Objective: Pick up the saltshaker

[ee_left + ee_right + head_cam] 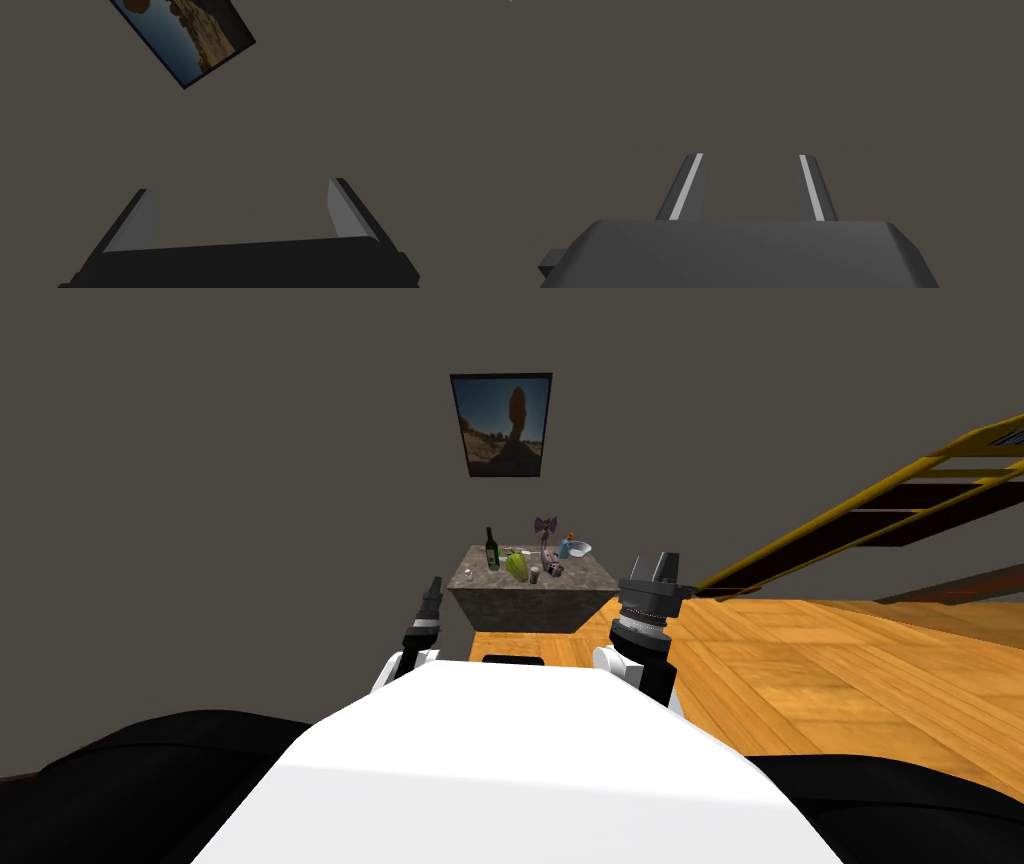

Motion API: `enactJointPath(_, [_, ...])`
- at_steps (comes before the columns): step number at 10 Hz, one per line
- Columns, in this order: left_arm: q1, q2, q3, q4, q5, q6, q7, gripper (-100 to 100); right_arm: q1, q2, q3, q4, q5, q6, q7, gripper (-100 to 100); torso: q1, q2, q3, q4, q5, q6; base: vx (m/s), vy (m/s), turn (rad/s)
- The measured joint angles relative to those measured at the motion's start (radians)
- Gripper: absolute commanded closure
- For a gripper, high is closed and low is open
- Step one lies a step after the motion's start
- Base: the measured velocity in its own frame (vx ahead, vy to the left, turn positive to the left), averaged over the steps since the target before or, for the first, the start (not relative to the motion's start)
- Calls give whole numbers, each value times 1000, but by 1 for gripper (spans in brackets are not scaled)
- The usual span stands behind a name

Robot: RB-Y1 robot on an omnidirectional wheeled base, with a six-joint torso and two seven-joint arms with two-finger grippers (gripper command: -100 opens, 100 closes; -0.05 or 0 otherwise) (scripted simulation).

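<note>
Table with green bottle stands well ahead — left gripper and right gripper both spread, empty.

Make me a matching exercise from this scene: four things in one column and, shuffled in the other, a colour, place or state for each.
Things
1. bottle
2. bowl
3. picture
4. right gripper

Descriptions
A. hangs on the wall
B. open, holding nothing
C. white
D. dark green, standing upright

Pairs: 1-D, 2-C, 3-A, 4-B
</note>
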Motion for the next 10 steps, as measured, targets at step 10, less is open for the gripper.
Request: enactJointPath(10, [-16, -1, 64, 236, -96, -25, -163, -100, 0, 0, 0, 0, 0, 0, 0, 0, -4, -12, -7, -2, -1, 1, -1, 8, 48])
